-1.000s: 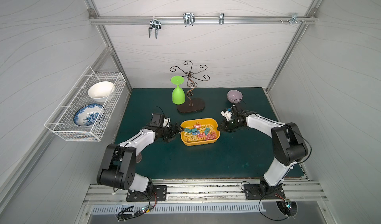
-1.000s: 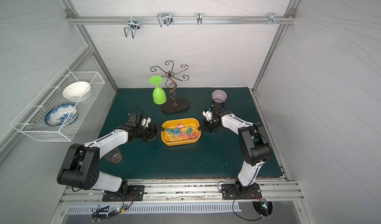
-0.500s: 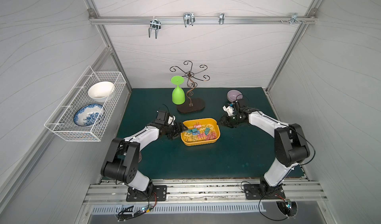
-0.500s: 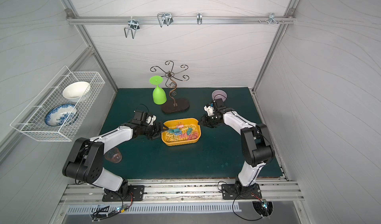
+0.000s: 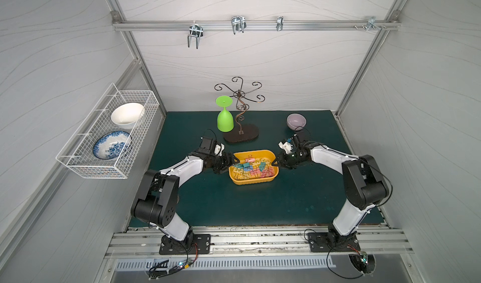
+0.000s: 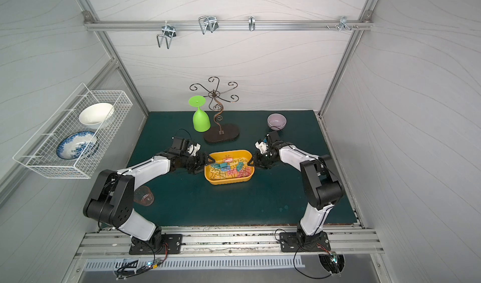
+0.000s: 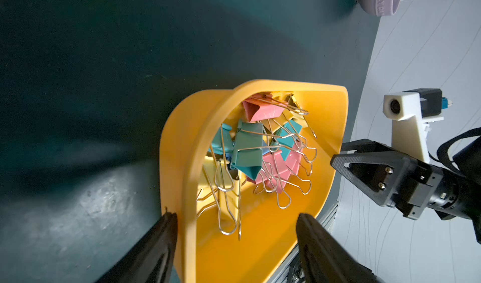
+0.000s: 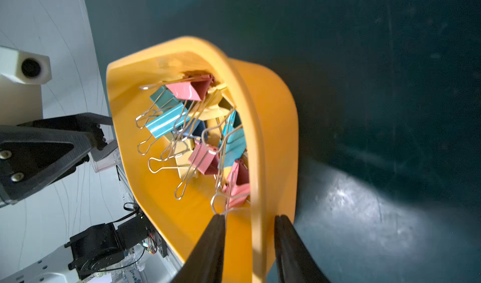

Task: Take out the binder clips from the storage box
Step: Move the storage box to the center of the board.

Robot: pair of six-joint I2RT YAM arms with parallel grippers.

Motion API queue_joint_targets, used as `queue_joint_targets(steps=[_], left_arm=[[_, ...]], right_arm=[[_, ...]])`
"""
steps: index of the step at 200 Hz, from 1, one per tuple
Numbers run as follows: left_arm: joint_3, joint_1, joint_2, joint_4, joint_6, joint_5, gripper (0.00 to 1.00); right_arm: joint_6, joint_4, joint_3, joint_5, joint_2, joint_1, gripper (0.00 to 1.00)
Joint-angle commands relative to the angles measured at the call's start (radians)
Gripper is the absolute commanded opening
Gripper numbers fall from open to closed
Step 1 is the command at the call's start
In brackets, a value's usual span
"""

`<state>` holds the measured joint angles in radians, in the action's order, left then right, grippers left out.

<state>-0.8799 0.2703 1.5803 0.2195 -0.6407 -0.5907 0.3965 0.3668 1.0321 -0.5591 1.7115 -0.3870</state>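
Binder clips [image 5: 251, 167] in pastel pink, teal, yellow and blue are lying in a tangled heap inside the storage box [image 5: 251, 182], which is sitting near the centre of the green mat [image 5: 260, 203]; none is lying outside it. In a top view, the left gripper [image 5: 234, 162] is reaching in at the box's 9 o'clock end and the right gripper [image 5: 274, 163] at its 3 o'clock end. The left wrist view is showing the left jaws standing wide apart, one finger outside the end wall and one over the interior, gripping nothing. The right wrist view is showing the right jaws standing much closer together astride the opposite wall, the inner finger just beside a wire handle; whether they are pinching the rim cannot be told. The robot appears to be securing the box at both ends, with removal not yet begun. The next move is probably calling for the left jaws to open wider, and then for the right jaws to close, with the box staying flat on the mat.
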Motion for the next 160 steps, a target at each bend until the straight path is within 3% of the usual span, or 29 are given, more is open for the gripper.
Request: queue_joint_targets(steps=[1,32,88,127,160], left_arm=[[-0.04,0.02,0.0,0.009,0.026,-0.012,0.76],[-0.015,0.021,-0.021,0.005,0.011,0.032,0.79],[-0.068,0.021,0.018,0.015,0.008,0.015,0.8],[-0.037,0.021,-0.026,0.074,0.008,0.107,0.84],[0.007,0.021,-0.108,0.103,0.016,0.189,0.91]], right_arm=[[0.0,0.0,-0.035,-0.028,-0.078,-0.007,0.37],[-0.043,0.061,-0.036,0.018,-0.094,-0.001,0.38],[-0.061,0.078,-0.046,-0.05,-0.123,-0.013,0.35],[-0.072,0.154,-0.026,0.116,-0.128,0.005,0.38],[-0.168,0.171,0.045,0.326,-0.175,-0.03,0.33]])
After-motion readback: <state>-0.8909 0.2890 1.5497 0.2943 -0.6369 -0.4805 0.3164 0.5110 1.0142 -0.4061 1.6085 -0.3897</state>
